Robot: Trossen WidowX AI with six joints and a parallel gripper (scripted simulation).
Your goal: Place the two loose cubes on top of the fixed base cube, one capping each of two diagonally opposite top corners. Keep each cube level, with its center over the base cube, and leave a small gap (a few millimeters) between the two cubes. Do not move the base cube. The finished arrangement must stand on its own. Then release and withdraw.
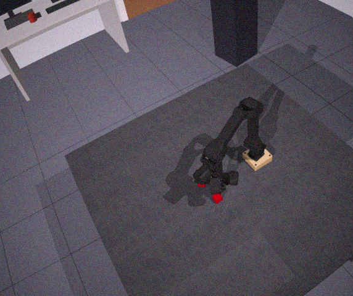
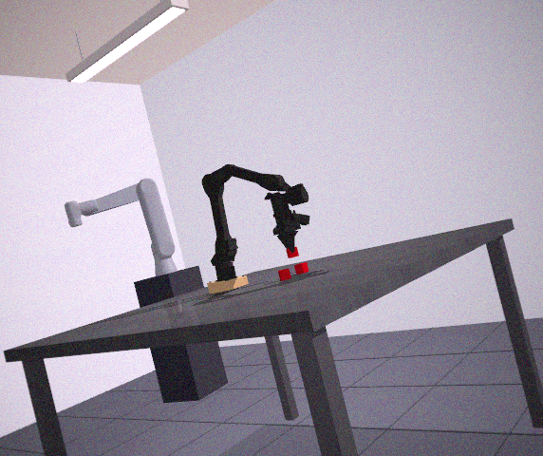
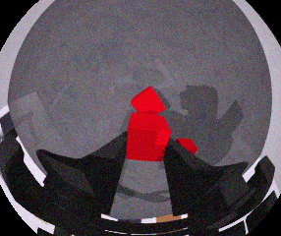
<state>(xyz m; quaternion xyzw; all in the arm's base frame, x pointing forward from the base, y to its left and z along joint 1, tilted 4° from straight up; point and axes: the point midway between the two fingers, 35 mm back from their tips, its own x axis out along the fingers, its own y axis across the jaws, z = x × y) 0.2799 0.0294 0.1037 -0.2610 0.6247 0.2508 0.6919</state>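
Holding a red cube [image 3: 146, 137] in the gripper [image 2: 290, 246], I see the jaws clenched on its two side faces, the cube hanging in the air above the table [image 2: 384, 265]. From the exterior camera the held cube sits above the two cubes that rest on the table: a left cube [image 2: 284, 275] and a right cube [image 2: 302, 268], side by side and near each other. I cannot tell from any view which of these is the fixed base.

All three cubes are plain, matte, bright red, with sharp edges. The arm [image 2: 220, 220] is dull black and blocky, bolted to a pale wood-coloured square plate [image 1: 258, 158] with dark dots at its corners. The table top is dark grey and faintly mottled.

In the wrist view the held cube fills the centre, gripped between the two dark fingers. Just beyond it a second cube [image 3: 147, 100] shows one corner and its top, the rest hidden by the held one. A sliver of a third cube [image 3: 187, 146] peeks out at the right of the held cube, mostly covered by a finger.

From the top camera the gripper body hides the held cube; one table cube [image 1: 216, 198] is plain to see, the other is partly covered by the gripper, only a red edge showing.
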